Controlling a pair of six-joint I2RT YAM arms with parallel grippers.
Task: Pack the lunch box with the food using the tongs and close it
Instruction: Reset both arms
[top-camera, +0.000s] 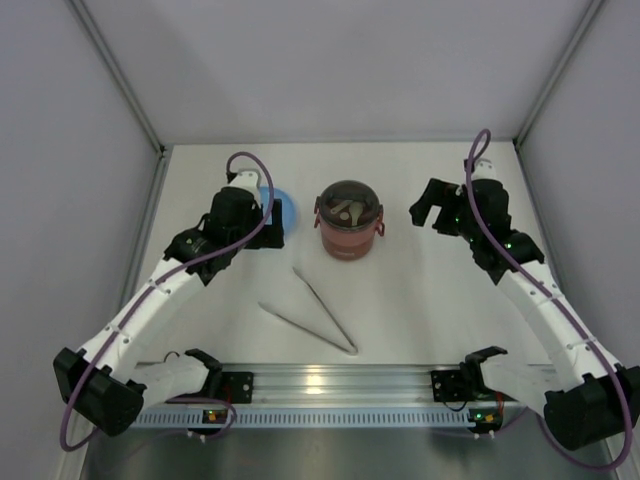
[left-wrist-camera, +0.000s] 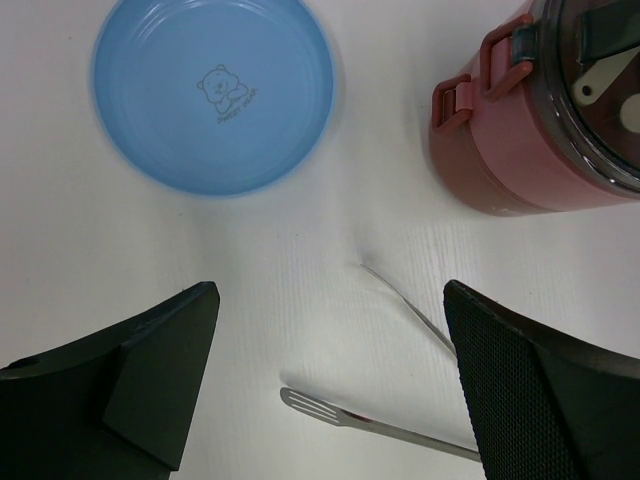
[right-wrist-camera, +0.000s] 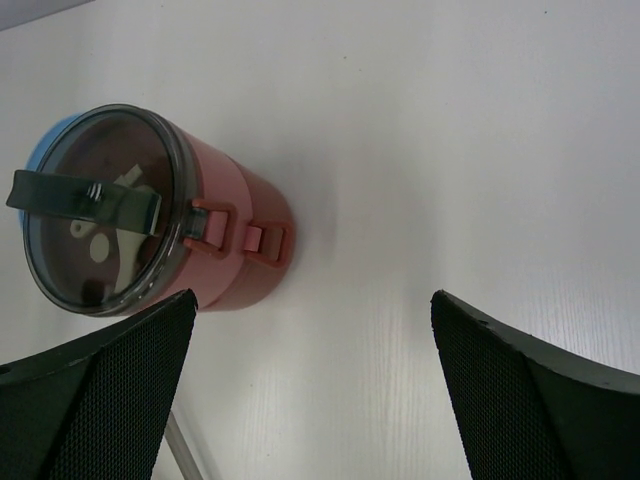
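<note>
While the left gripper (left-wrist-camera: 328, 295) and right gripper (right-wrist-camera: 312, 300) both stand wide apart and empty, the lunch box (left-wrist-camera: 530, 150) sits closed between them.
It lies ahead-right of the left gripper and ahead-left of the right one. It looks rigid and smooth-walled, so the side clasps or the cover's bar seem the surest holds. The tongs (left-wrist-camera: 330, 408) lie flat on the table under the left gripper, nearer its right finger. They are thin, springy, slick steel, probably best pinched mid-arm.
</note>
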